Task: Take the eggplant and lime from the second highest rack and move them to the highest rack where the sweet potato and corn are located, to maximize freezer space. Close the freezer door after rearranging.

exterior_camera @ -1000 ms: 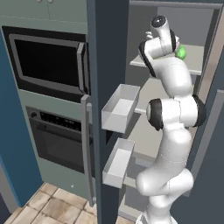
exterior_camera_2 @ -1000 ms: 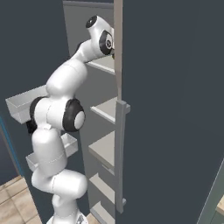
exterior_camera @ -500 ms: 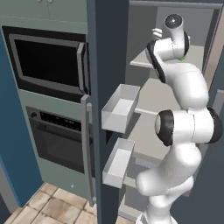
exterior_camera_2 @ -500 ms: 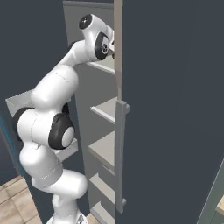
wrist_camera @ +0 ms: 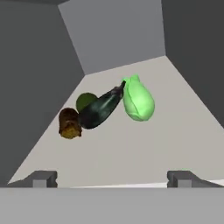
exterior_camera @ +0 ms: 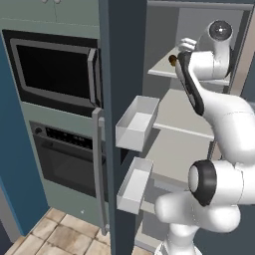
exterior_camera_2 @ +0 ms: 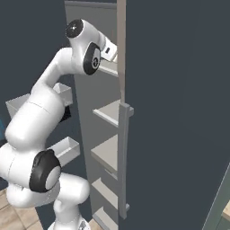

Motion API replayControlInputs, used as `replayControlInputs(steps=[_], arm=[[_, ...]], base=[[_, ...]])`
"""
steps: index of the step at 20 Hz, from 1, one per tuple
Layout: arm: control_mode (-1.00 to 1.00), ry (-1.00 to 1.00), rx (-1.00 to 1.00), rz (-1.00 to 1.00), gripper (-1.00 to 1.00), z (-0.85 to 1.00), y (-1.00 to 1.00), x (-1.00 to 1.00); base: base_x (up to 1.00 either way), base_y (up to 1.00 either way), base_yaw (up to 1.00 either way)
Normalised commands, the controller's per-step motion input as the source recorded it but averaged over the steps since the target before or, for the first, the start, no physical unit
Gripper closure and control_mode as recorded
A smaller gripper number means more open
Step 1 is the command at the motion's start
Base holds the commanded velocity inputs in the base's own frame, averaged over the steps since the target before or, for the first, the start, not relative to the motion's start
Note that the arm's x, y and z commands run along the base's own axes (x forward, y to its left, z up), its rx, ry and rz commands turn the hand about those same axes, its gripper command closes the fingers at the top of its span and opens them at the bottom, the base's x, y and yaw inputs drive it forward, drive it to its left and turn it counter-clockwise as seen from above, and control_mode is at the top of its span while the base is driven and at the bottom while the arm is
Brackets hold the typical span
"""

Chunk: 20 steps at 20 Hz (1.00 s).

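On one pale freezer shelf (wrist_camera: pixel 175 131) four items lie together in the hand view. The brown sweet potato (wrist_camera: pixel 69 123) is at the left and the dark green lime (wrist_camera: pixel 85 101) sits just behind it. A dark eggplant (wrist_camera: pixel 101 109) slants across to the bright green corn (wrist_camera: pixel 139 103). My gripper (wrist_camera: pixel 113 178) is open and hovers over the shelf's front edge, apart from all of them. From the left base view, the sweet potato (exterior_camera: pixel 172 60) peeks out on the highest rack (exterior_camera: pixel 163 69) beside my hand. The freezer door (exterior_camera: pixel 122 74) stands open.
Two translucent bins (exterior_camera: pixel 137 122) (exterior_camera: pixel 133 184) jut from the door's inner face, close to my arm's left side. Lower shelves (exterior_camera: pixel 184 114) run below the hand. A microwave (exterior_camera: pixel 52 69) and oven (exterior_camera: pixel 64 157) fill the wall left of the door. A dark panel with a grey handle (exterior_camera_2: pixel 123 157) stands on the right.
My arm has refolded: the elbow has dropped and swung outward while the wrist shifted right at the top rack. The jaws stayed open.
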Motion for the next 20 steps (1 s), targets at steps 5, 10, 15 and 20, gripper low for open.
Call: replayControlInputs(steps=[5, 10, 15, 20], arm=[[-1.00, 0.00, -0.07, 0.06, -1.00, -0.07, 0.41, -1.00], [-1.00, 0.00, -0.06, 0.11, -1.00, -0.43, 0.21, -1.00], [-1.00, 0.00, -0.02, 0.04, -1.00, -0.46, 0.14, -1.00], [1.00, 0.00, -0.04, 0.00, -1.00, -0.31, 0.24, -0.80]], base=[[0.00, 0.00, 0.00], [0.00, 0.00, 0.00], [0.00, 0.00, 0.00], [-0.20, 0.09, 0.00]])
